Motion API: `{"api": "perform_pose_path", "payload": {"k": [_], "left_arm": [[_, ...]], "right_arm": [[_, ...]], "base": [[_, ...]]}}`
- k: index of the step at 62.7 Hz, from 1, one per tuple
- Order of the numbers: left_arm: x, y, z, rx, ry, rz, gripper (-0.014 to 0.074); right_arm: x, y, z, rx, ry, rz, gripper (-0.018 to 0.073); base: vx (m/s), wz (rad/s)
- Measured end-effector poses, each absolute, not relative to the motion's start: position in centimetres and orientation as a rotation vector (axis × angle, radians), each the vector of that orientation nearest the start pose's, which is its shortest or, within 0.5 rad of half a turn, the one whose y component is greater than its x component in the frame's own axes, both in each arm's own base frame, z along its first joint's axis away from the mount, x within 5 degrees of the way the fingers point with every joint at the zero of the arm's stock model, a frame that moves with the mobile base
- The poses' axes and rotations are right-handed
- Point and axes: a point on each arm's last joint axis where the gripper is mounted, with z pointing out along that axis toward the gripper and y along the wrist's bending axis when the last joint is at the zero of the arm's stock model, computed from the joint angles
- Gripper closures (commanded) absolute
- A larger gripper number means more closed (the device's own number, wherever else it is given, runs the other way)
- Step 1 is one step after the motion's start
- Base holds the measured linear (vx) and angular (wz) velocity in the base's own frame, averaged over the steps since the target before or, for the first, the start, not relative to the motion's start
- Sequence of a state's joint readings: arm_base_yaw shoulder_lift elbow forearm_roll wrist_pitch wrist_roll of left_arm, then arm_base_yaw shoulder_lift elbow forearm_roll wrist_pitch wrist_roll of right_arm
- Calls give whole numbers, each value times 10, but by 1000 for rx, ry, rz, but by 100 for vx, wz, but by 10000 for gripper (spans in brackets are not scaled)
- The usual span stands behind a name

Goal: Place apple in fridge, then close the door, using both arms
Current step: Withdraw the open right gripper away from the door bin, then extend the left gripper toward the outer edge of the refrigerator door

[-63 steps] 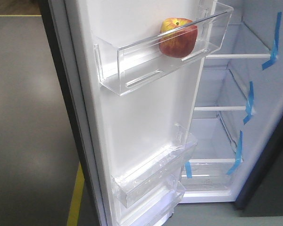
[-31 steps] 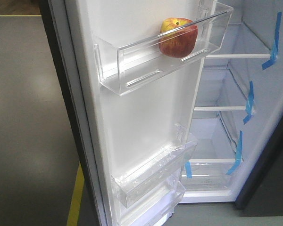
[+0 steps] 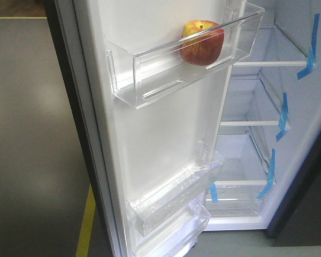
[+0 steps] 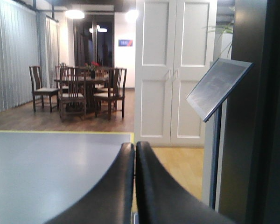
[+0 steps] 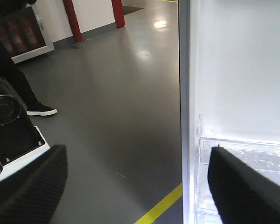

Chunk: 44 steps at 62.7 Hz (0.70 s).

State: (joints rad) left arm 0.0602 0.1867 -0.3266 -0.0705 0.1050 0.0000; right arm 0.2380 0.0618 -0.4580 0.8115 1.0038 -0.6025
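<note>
In the upper clear bin [image 3: 144, 80] of the open door [image 3: 166, 144] sits the apple [image 3: 202, 43], so placing looks done and closing remains. The right gripper [image 5: 136, 156] is spread wide by the door's edge; the left gripper [image 4: 135, 148] is pressed together, empty. Next, an arm likely must push the door toward the fridge [image 3: 246, 155].

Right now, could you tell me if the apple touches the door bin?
Touching: the front view shows the apple resting in the upper bin on the door.
</note>
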Motion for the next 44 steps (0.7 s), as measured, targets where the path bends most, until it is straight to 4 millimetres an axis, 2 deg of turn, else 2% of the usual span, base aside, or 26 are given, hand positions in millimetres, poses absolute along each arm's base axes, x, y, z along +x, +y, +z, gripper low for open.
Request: {"api": "perform_pose_path", "payload": {"k": [7,24,34,44], "left_arm": [[71,3,336,-49,1532,21,603],[122,5,386,1,1766,45,603],[159,7,395,3,1878,38,603],[193,9,380,1,1985,32,603]], "right_arm": [[-13,54,291,-740,1753,728,-27],[-13,54,291,-740,1753,728,-27],[-13,54,291,-740,1753,728,-27],[-13,54,291,-740,1753,728,-27]], "base": [[0,0],[0,0],[0,0],[0,0]]}}
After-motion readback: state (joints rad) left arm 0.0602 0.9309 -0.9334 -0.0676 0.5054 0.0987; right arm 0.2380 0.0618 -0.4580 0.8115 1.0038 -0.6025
